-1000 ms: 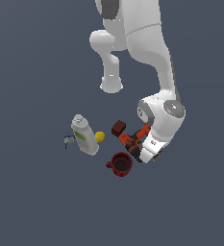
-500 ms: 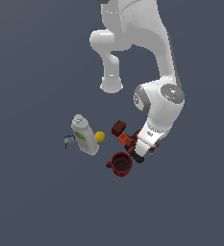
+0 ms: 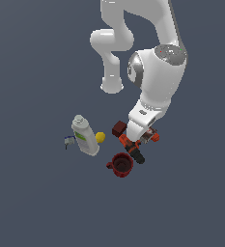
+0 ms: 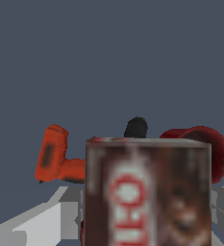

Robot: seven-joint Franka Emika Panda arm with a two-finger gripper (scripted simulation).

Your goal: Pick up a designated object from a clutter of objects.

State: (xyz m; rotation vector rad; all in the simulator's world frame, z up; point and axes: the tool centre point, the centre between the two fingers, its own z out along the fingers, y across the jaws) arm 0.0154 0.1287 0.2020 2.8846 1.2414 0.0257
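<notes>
In the wrist view the small dark brown-red box (image 4: 147, 192) with a white oval label fills the near centre, held between my pale grey fingers (image 4: 41, 226). My gripper (image 4: 147, 233) is shut on it. Behind the box lie the orange-black drill (image 4: 56, 158) and the red mug (image 4: 214, 149). In the exterior view my gripper (image 3: 145, 131) hangs above the drill (image 3: 132, 147), and the hand hides most of the box. The dark-red cube (image 3: 119, 129) sits beside the drill, with the mug (image 3: 122, 165) just in front of it.
A white bottle with a green label (image 3: 85, 136) lies to the exterior view's left, with a yellow ball (image 3: 100, 137) next to it and a tiny blue-white item (image 3: 69, 141) on its far side. The arm's base (image 3: 112, 86) stands behind the clutter.
The arm has risen and its wrist looms larger in the exterior view. The hand has lifted away from the drill and mug; the clutter has stayed put.
</notes>
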